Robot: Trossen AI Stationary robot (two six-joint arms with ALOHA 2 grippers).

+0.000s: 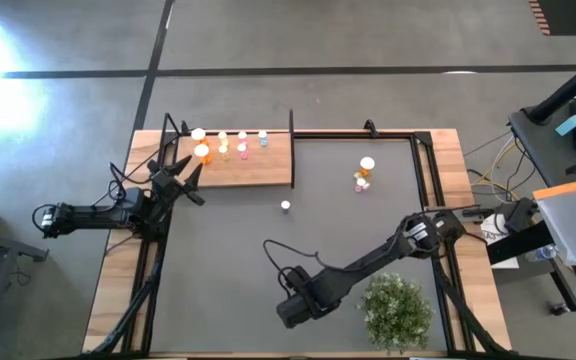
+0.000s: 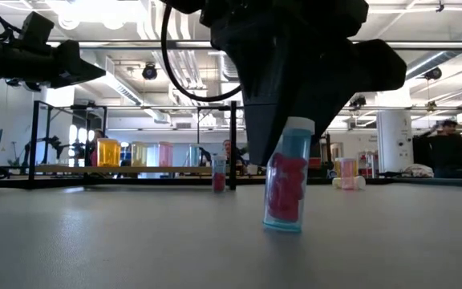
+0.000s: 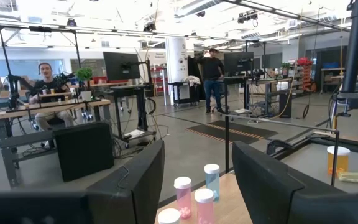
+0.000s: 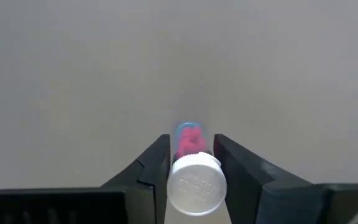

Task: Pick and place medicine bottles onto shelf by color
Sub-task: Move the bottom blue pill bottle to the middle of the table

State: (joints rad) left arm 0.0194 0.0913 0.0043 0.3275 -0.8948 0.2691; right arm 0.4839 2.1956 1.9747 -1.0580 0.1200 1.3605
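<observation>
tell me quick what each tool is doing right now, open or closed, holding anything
Left tool: open, holding nothing, beside the shelf.
Right tool: closed around the blue bottle, which stands tilted on the table mat.

camera setup, four views

high view hangs above and looks straight down on the whole table [image 1: 228,260], both arms in frame. low view sits right at tabletop level, facing across the mat into the room, super close to a blue bottle [image 2: 287,178]. right wrist view looks down its own fingers at that same blue bottle [image 4: 192,171], so those two share it. left wrist view faces out over the shelf [image 3: 241,205] toward the room; the shelf [image 1: 243,165] also shows from above and far back in the low view.
</observation>
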